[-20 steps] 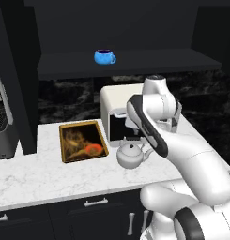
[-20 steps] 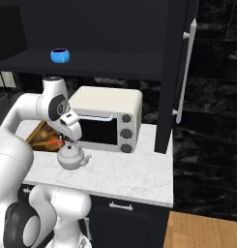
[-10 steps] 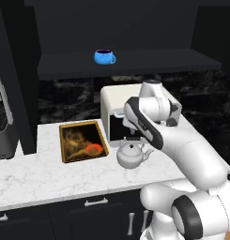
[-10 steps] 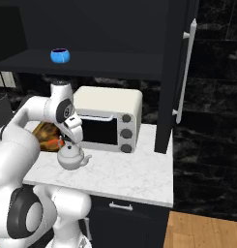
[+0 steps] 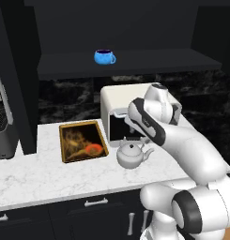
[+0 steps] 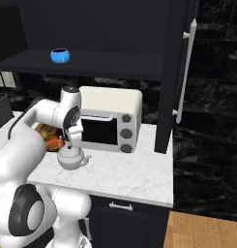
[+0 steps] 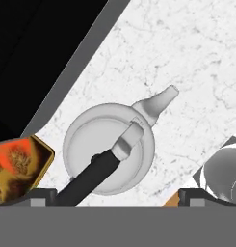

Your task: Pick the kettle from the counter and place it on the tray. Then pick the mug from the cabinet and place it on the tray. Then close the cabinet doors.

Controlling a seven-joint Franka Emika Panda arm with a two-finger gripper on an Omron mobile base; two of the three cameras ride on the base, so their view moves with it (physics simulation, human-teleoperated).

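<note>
The silver-white kettle (image 5: 132, 154) (image 6: 71, 158) (image 7: 109, 147) stands upright on the white marble counter (image 5: 41, 173) (image 6: 129, 174) in front of the toaster oven. My gripper (image 5: 134, 137) (image 6: 66, 140) (image 7: 117, 194) hangs just above the kettle, open, its fingertips (image 7: 42, 195) wide apart and holding nothing. The wood-rimmed tray (image 5: 81, 123) (image 6: 42, 131) (image 7: 18, 166) lies left of the kettle, bare. The blue mug (image 5: 104, 56) (image 6: 60, 55) sits on the open cabinet's dark shelf (image 5: 144, 63).
A cream toaster oven (image 5: 117, 101) (image 6: 110, 121) stands close behind the kettle. One black cabinet door (image 6: 175, 72) juts out open at the right, with a long silver handle (image 6: 185, 72). A grey appliance (image 5: 1, 126) stands at the counter's left end.
The arm has shifted slightly toward the toaster oven, bringing the hand over the kettle. The jaws stayed open. Kettle, tray and mug have not moved.
</note>
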